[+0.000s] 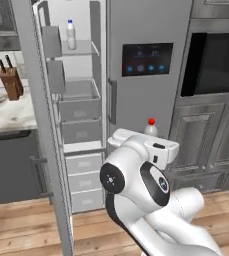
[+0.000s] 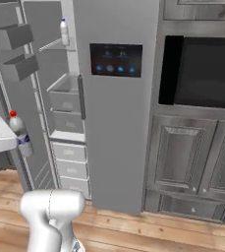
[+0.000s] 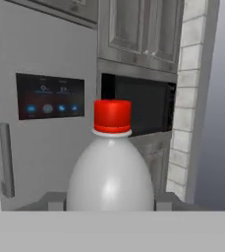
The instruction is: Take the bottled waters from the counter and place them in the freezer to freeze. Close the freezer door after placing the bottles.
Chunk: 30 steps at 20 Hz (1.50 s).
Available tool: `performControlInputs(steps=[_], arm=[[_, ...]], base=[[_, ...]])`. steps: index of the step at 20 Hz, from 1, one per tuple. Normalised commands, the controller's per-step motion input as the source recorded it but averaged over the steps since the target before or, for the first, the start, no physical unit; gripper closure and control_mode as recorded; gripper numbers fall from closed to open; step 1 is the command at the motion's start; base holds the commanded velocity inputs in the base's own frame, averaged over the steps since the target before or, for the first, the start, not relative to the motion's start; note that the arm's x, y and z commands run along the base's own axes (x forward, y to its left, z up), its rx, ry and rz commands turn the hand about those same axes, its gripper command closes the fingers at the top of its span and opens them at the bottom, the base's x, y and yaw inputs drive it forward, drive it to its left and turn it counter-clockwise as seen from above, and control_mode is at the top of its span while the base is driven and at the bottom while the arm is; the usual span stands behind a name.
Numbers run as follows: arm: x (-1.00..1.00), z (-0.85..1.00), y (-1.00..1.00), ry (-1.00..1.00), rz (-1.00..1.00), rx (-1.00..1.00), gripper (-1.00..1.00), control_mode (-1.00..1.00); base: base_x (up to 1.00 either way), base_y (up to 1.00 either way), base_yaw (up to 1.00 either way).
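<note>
Red-capped bottle (image 3: pixel 111 167) pinched in hand (image 3: pixel 110 201), before grey display door (image 1: pixel 146 75); freezer (image 1: pixel 78 100) stands open leftward.

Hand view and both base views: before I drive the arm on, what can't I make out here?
- Tool: in the hand view the grey band along the bottom covers most of its fingers; in the left base view the arm's own body hides them.
- Blue-capped bottle on the freezer's top shelf: too small to read any label.
- Counter: cut off by the left edge and the open freezer door.

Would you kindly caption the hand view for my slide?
Gripper shut on the red-capped bottle, facing the fridge display panel.
</note>
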Motion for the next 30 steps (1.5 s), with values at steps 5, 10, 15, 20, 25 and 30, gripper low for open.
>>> performControlInputs(steps=[5,10,15,20,25,30], arm=[[0.00,0.00,0.00,0.00,0.00,0.00,1.00,1.00],[0.00,0.00,0.00,0.00,0.00,0.00,1.00,1.00],[0.00,0.00,0.00,0.00,0.00,0.00,1.00,1.00],[0.00,0.00,0.00,0.00,0.00,0.00,1.00,1.00],[0.00,0.00,0.00,0.00,0.00,0.00,1.00,1.00],[0.00,0.00,0.00,0.00,0.00,0.00,1.00,1.00]], base=[[0.52,0.16,0.40],[0.83,0.01,0.28],[0.96,0.00,0.18],[0.43,0.01,0.17],[0.47,0.20,0.09],[0.51,0.05,0.01]])
